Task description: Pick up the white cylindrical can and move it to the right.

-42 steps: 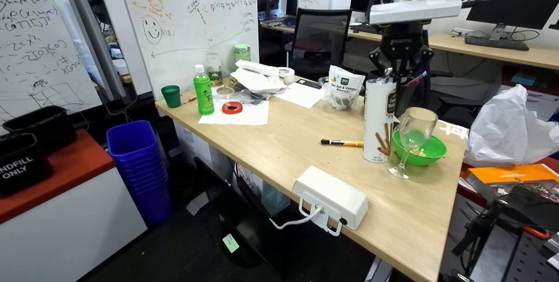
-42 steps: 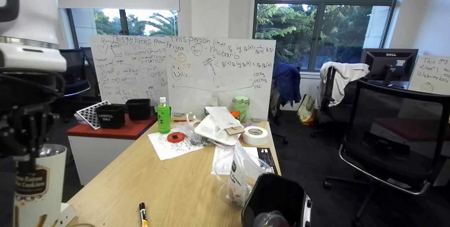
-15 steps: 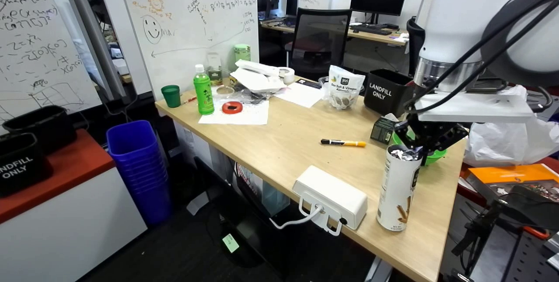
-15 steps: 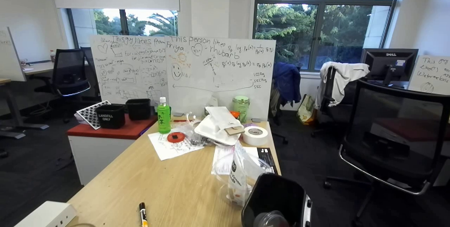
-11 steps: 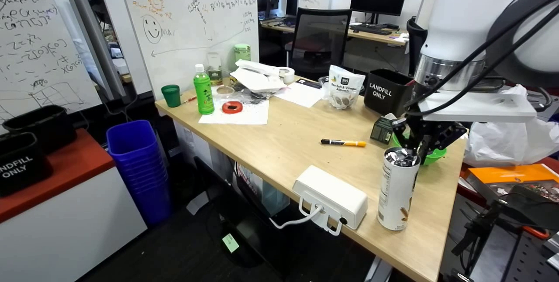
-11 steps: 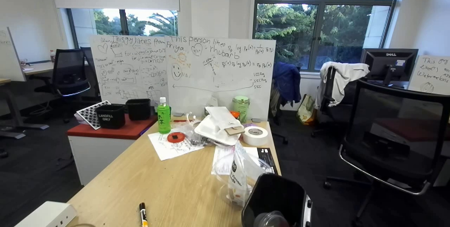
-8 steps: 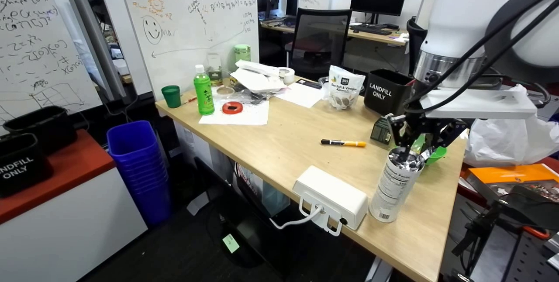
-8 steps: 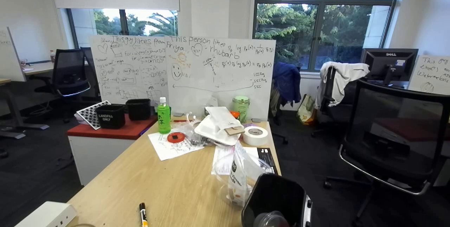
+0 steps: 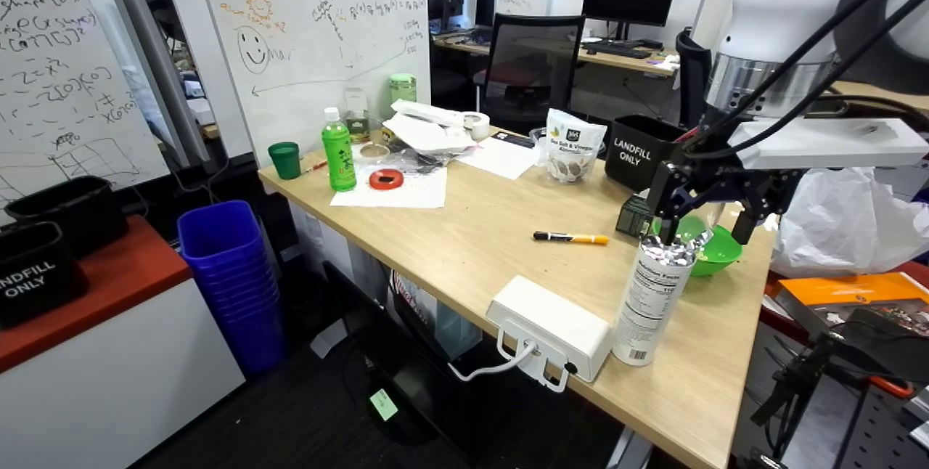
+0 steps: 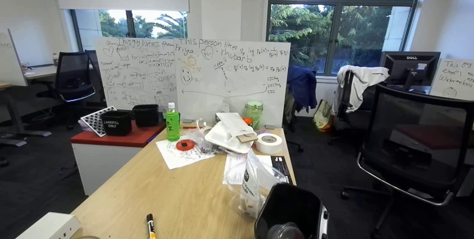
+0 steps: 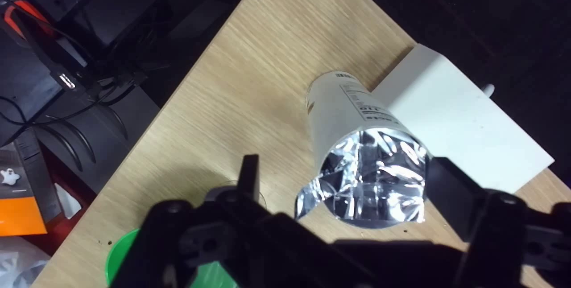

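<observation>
The white cylindrical can [image 9: 649, 309] is near the table's front edge in an exterior view, leaning, with its top toward my gripper [image 9: 704, 237]. Crumpled silver foil covers its top, and a loose foil tab sticks out. From above, in the wrist view, the can [image 11: 328, 107] shows its printed side and foil end. My gripper [image 11: 348, 174] is wide open there. One of its fingers [image 11: 450, 194] is right at the can's rim, possibly touching; the opposite one stands well apart. Neither can nor gripper appears in the remaining exterior view.
Close beside the can's base lies a white rectangular box [image 9: 551, 327]. Behind are a green bowl [image 9: 720, 255], a partly hidden wine glass and a dark small box [image 9: 633, 218]. A marker [image 9: 571, 237] lies mid-table; a black bin [image 9: 639, 153] stands farther back.
The can came forward from beside the bowl to the front edge. Over the last second my gripper has opened and moved to the right; the can has turned and leans more, its base shifting left.
</observation>
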